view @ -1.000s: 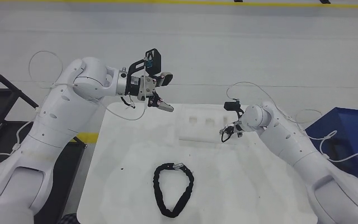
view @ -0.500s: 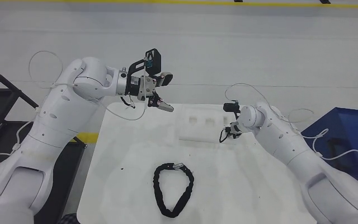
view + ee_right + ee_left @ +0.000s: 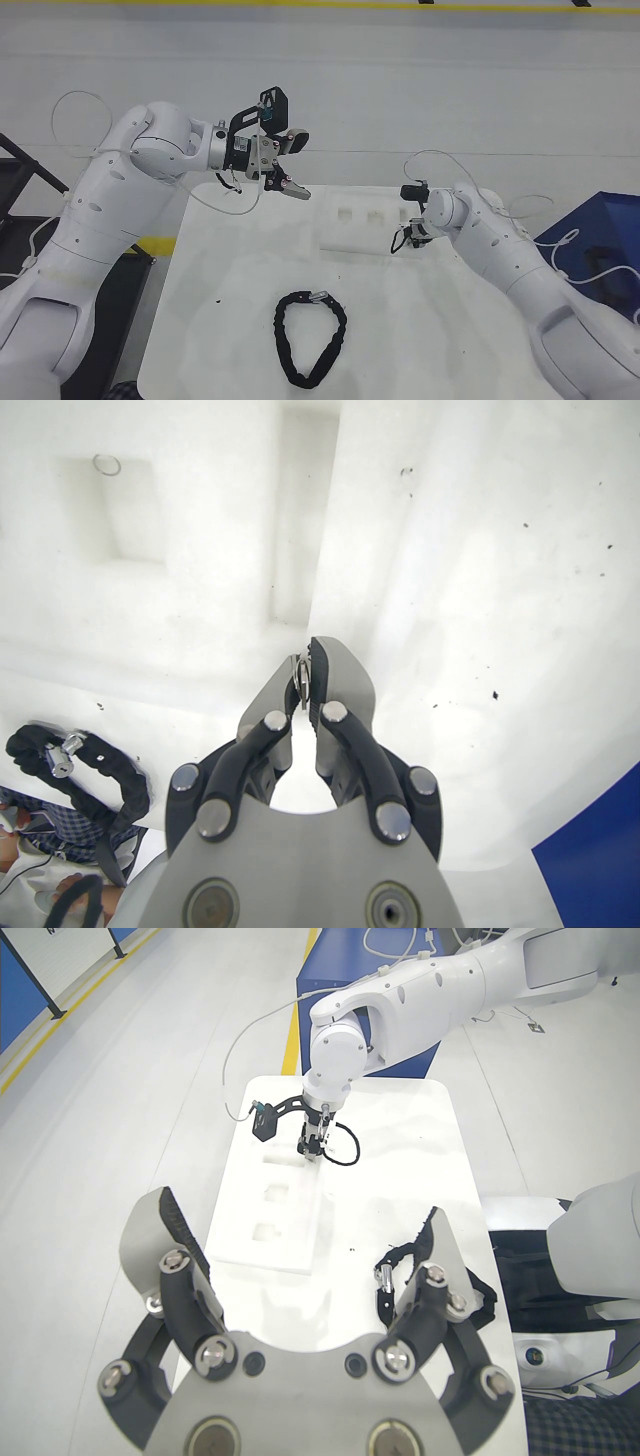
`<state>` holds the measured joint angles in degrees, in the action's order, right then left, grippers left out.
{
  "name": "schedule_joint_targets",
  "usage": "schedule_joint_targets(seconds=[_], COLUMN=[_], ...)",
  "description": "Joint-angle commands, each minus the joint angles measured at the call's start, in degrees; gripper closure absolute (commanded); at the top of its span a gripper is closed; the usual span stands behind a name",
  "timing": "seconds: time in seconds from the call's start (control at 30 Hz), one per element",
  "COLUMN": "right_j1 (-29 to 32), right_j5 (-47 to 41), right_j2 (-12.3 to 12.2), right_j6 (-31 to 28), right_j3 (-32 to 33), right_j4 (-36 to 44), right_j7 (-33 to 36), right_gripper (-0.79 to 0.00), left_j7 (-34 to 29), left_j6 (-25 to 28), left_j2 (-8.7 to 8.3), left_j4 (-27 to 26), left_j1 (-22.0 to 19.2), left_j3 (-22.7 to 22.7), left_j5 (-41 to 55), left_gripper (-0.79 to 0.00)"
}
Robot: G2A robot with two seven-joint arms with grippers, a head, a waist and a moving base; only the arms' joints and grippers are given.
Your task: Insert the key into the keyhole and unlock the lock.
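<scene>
A black fabric-covered chain lock (image 3: 310, 337) lies in a loop on the white table, its silver cylinder (image 3: 61, 763) at one end. My right gripper (image 3: 303, 665) is shut on a small silver key (image 3: 303, 680) at the right end of the white foam block (image 3: 362, 230); it also shows over there as right gripper (image 3: 407, 240) from above. My left gripper (image 3: 300, 1238) hangs open and holds nothing, above the table's far left corner, seen from above as left gripper (image 3: 292, 165). The lock's metal end (image 3: 385, 1278) shows past one finger.
The white foam block has several square pockets; a small loose ring (image 3: 106, 464) lies in one. A blue cabinet (image 3: 600, 240) stands to the right of the table (image 3: 450, 330). A black frame (image 3: 25, 180) stands at the left.
My right gripper has shifted slightly left toward the foam block's end. The left arm and the chain lock have stayed put.
</scene>
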<state>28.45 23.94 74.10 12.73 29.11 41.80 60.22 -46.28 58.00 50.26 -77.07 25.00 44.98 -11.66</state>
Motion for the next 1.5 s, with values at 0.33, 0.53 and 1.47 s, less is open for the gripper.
schedule_joint_targets(seconds=[0.33,0.53,1.47], right_j1=[-1.0,-0.2,35.6], right_j5=[5.3,6.0,-20.5], right_j2=[-0.5,-3.4,-16.9], right_j6=[4.0,1.3,-10.6], right_j3=[1.2,5.9,57.0], right_j4=[5.1,13.0,59.7], right_j7=[3.6,7.2,2.9], right_gripper=[0.0,0.0,0.0], left_j7=[0.0,0.0,0.0], left_j6=[0.0,0.0,0.0], left_j2=[0.0,0.0,0.0], left_j4=[0.0,0.0,0.0], left_j1=[0.0,0.0,0.0], left_j3=[0.0,0.0,0.0], left_j5=[0.0,0.0,0.0], left_gripper=[-0.785,-0.785,-0.785])
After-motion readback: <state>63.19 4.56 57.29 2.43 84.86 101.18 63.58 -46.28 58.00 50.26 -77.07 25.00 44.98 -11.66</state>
